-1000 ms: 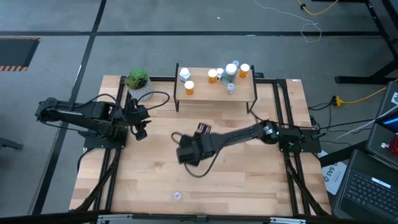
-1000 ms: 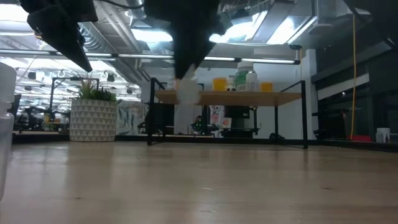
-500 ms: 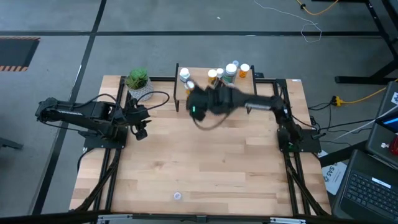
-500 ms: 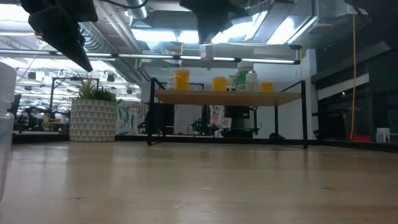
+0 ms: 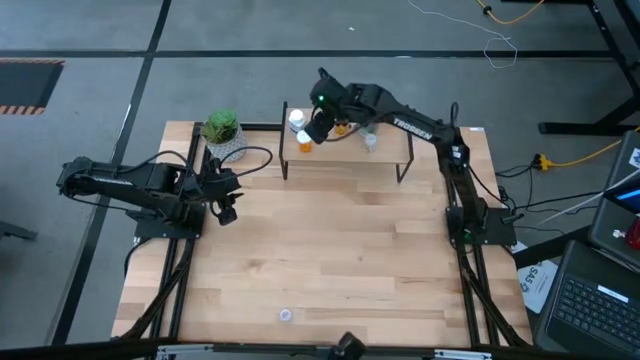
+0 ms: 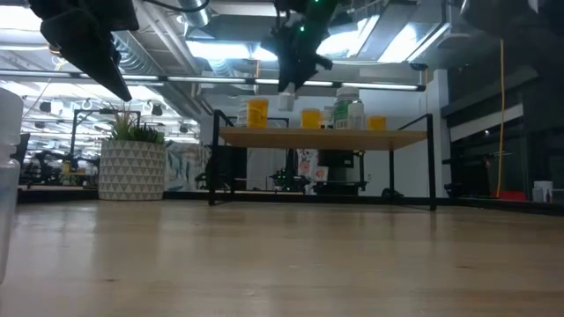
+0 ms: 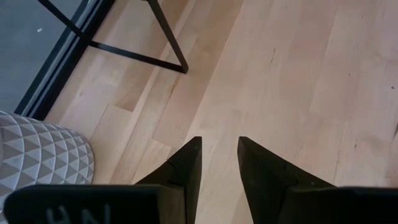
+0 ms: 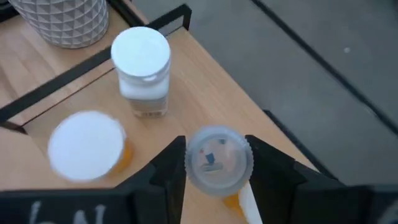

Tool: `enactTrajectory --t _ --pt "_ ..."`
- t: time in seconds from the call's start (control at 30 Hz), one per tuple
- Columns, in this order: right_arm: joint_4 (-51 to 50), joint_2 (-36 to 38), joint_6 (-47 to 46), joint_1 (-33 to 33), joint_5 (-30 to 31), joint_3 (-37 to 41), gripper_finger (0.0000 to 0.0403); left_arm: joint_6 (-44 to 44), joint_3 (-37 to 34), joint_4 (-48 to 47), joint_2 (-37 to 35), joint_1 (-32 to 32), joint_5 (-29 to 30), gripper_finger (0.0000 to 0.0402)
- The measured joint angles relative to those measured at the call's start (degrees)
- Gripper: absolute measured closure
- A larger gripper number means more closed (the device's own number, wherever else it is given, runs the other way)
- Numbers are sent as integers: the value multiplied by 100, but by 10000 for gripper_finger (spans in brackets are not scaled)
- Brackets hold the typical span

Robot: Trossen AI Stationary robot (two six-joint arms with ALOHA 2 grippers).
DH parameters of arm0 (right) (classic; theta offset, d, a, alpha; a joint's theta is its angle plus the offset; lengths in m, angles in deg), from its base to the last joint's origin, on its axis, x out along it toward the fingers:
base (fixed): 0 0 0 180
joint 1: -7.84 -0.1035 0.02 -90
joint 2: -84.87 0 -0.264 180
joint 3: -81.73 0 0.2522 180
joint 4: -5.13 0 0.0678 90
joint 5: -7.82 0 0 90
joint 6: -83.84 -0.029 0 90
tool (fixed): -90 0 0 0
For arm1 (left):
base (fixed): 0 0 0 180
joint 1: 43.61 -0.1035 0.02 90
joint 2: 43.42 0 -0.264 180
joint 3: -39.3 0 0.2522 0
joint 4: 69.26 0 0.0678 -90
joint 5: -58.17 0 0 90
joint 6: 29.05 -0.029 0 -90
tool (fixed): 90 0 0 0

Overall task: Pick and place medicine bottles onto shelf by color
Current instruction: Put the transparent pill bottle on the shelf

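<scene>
— Since a second ago the right hand has swung from mid-counter up to the shelf's left end. What is it carrying?

— It's clamped on a small clear bottle with a bluish cap, pinched between both fingers and hanging above the shelf top.

— What's close to it?

— Just beside it stand a white bottle and an orange bottle with a white cap. Farther along the shelf are more orange bottles and a larger greenish bottle. A potted plant sits on the counter by the shelf's left leg.

— And the arm?

— Stretched long from its base at the counter's right edge, its hand pointing down.

— Do the views differ?

— The low view shows the hand above the bottle tops; the wrist view shows the grip. The high and low views show a small round whitish thing near the counter's front edge.

— The other arm?

— The left hand hangs near the plant, fingers parted, empty.
</scene>
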Motion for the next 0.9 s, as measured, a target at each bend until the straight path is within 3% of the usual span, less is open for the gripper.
enactTrajectory --t 0.1,0.47,0.73,0.9 --pt "50 -135 126 140 -274 23 261 0 0 -2 0 -2 0 303" --pt "159 -544 441 380 -292 23 258 2 2 0 2 0 0 303" --pt "243 -556 423 398 -300 23 190 2 2 0 2 0 0 303" --pt "259 -556 434 396 -314 20 168 2 2 0 2 0 0 303"
